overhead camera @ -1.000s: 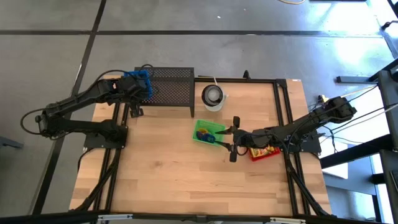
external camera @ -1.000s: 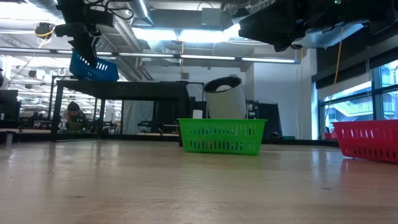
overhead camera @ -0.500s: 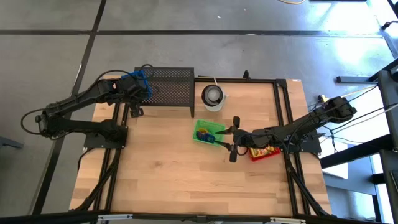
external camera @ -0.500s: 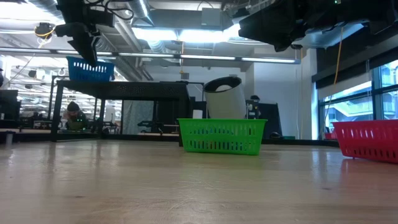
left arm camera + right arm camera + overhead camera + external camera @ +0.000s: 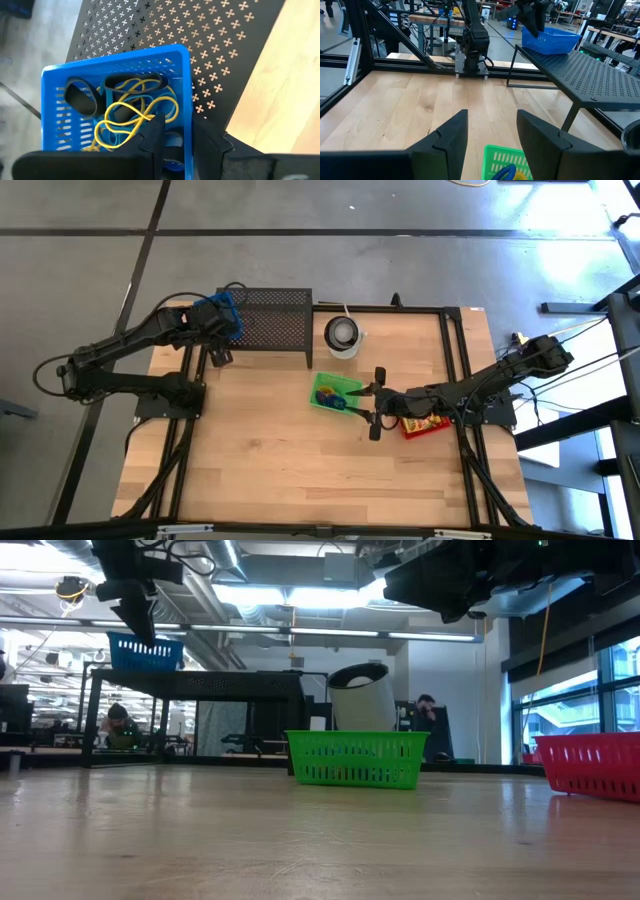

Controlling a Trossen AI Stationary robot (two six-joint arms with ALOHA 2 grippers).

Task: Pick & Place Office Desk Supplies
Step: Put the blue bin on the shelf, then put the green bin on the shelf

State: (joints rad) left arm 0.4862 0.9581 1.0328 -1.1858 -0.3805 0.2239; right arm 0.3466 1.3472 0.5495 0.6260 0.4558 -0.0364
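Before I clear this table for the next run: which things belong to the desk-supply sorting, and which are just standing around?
Part of the job:
- blue basket of yellow and black bands, on the black mesh rack, left gripper at its wall
- green basket holding supplies, right gripper beside it
- red basket

Just standing by:
- white cup-like container

Pale wood table [image 5: 270, 450]; perforated matt black metal rack [image 5: 210, 45]; blue plastic basket [image 5: 60, 85]

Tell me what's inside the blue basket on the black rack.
The blue plastic mesh basket holds tangled yellow rubber bands and black bands. The left pincer covers its near side.
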